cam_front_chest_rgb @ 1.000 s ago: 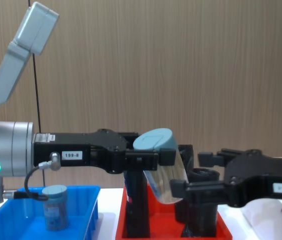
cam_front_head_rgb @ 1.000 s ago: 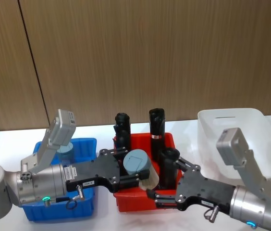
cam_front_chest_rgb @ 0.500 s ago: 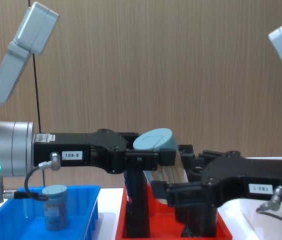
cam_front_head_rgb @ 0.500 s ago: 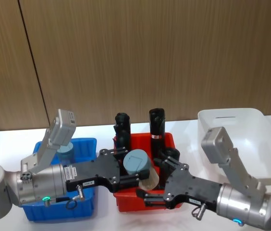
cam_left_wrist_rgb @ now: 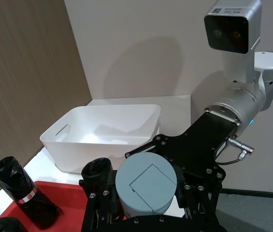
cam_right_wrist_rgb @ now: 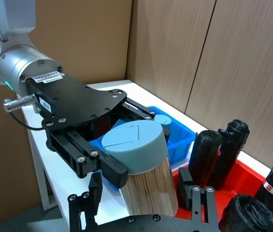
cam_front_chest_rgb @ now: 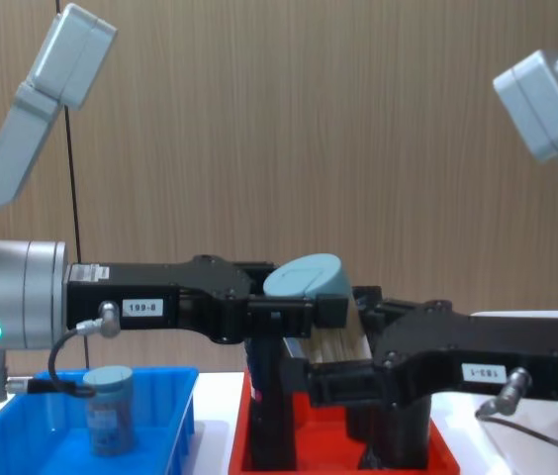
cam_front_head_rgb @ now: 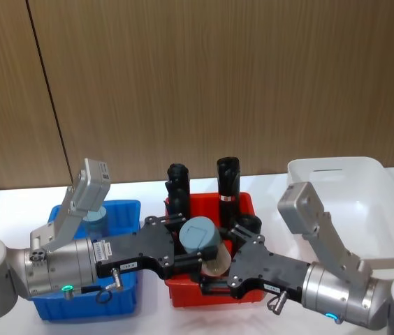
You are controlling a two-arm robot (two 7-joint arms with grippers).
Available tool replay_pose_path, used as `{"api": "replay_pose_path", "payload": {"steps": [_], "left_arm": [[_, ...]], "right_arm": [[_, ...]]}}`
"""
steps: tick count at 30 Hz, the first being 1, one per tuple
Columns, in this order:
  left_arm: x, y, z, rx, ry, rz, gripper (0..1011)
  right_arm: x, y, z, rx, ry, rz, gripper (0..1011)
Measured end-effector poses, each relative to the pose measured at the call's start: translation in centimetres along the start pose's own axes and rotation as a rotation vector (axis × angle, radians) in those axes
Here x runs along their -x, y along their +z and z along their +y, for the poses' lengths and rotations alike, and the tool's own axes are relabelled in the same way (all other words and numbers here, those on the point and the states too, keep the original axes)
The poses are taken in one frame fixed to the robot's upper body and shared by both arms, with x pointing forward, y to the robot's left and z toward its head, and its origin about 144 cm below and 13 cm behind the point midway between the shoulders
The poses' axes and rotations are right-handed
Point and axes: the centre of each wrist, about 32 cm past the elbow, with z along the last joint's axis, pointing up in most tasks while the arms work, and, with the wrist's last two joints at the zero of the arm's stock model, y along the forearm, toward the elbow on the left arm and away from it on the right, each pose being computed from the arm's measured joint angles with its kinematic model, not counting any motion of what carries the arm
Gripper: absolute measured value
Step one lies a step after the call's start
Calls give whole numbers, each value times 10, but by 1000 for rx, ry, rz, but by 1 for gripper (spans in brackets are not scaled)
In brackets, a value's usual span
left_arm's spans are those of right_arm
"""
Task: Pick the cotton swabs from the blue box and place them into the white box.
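white box is off on my right, blue box on my left with one swab tub standing in it. left gripper is clamped on another cotton swabs tub over the red tray. right gripper is spread around its lower half, not squeezing.
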Motion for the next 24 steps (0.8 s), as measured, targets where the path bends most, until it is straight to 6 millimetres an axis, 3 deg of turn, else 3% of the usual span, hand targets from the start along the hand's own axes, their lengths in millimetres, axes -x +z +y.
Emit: {"api": "replay_pose_path", "payload": {"steps": [6,13,17,24], "left_arm": [[0,0,0,0,0,0,666],[0,0,0,0,-2,0,666],[0,0,0,0,-1,0,695],[0,0,0,0,-1,0,886]], "right_arm": [[0,-1,3,8,-2,-3,897],[0,-2,6,15,-1,-2,668],[0,-3,6,17,2,0,647],[0,-4,6,9,6,8,647]]}}
